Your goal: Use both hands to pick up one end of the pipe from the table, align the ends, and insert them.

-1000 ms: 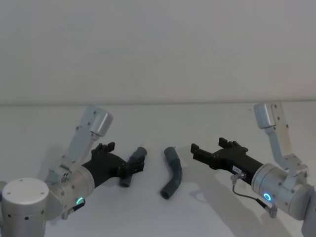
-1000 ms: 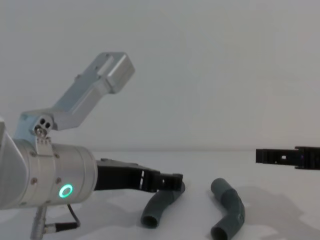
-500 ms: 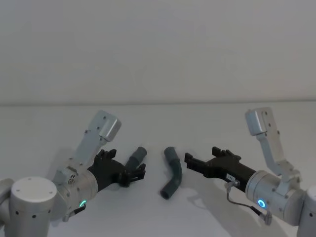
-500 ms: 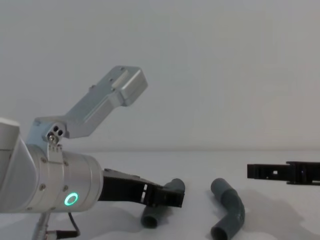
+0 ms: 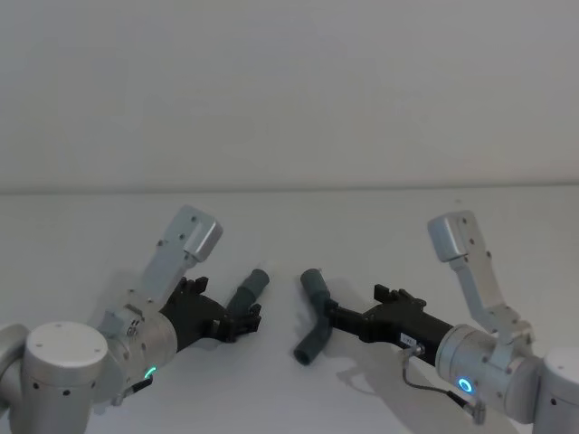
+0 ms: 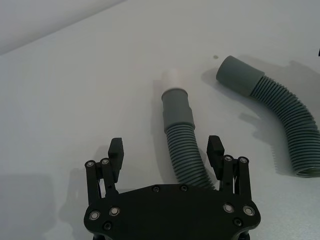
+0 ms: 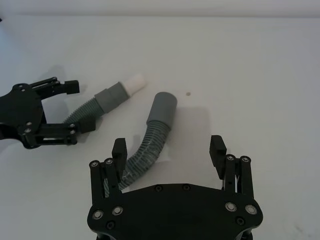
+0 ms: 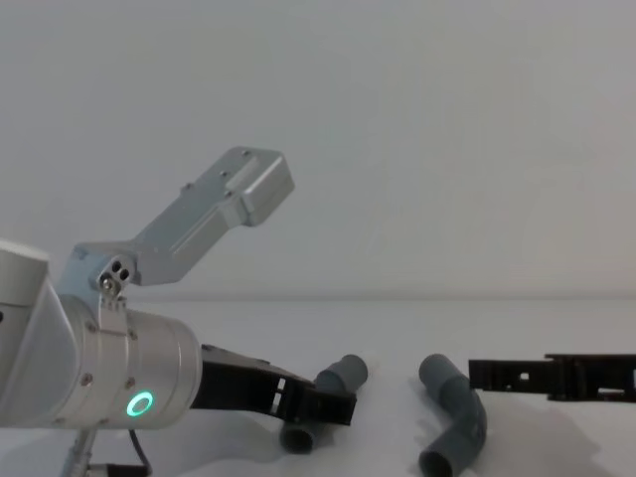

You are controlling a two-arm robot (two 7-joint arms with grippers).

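Observation:
The pipe lies on the white table [image 5: 407,235] as two dark grey ribbed lengths side by side. One length [image 6: 186,155] ends in a cuff with a white tip [image 6: 175,77]. It runs between the fingers of my open left gripper [image 6: 165,149], also seen in the head view [image 5: 242,322], without touching either. The other length [image 7: 146,147] ends in a plain open-mouthed cuff [image 7: 163,107]. My open right gripper [image 7: 168,149] straddles it, its fingers low at the bend [image 5: 318,318].
The table stretches bare behind the pipe up to a plain pale wall [image 5: 289,90]. In the chest view my left arm [image 8: 99,373] with its green ring light bulks large at the lower left, and the right gripper [image 8: 487,374] reaches in from the right edge.
Both grippers have come down and closed in on the pipe: the left one has dropped over the white-tipped length, and the right one has slid left onto the plain-cuffed length. The pipe has not moved.

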